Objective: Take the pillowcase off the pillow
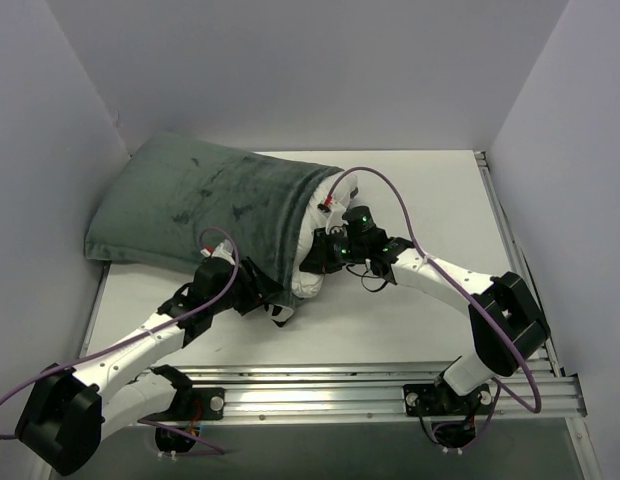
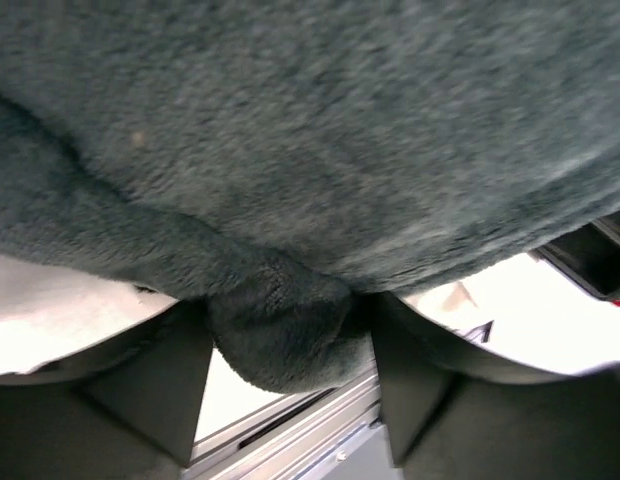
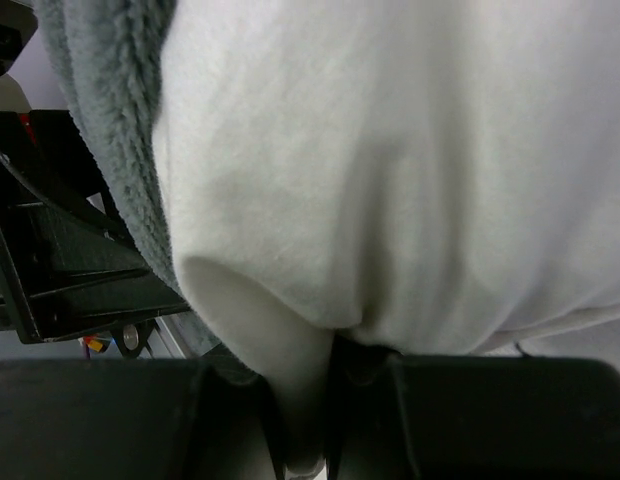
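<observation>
The white table (image 1: 420, 200) spreads out ahead of me, boxed in by a pale back wall (image 1: 310, 70), a left wall (image 1: 40, 150) and a right wall (image 1: 580, 150). Ribbed aluminium rails (image 1: 330, 385) run across its near edge, and a narrower side rail (image 1: 505, 225) follows its right edge. Below the near rails lies a dark grey surface (image 1: 320, 455).

Left arm (image 1: 140, 345), right arm (image 1: 445, 275): white links, black joints, dark fingers (image 2: 130, 400), purple cables (image 1: 390, 190), green wrist light (image 1: 362, 213).

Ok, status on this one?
Right gripper shut on pillow corner. Left gripper straddles pillowcase fold, grip unclear. Pillow mostly inside. Nothing blocking.
</observation>
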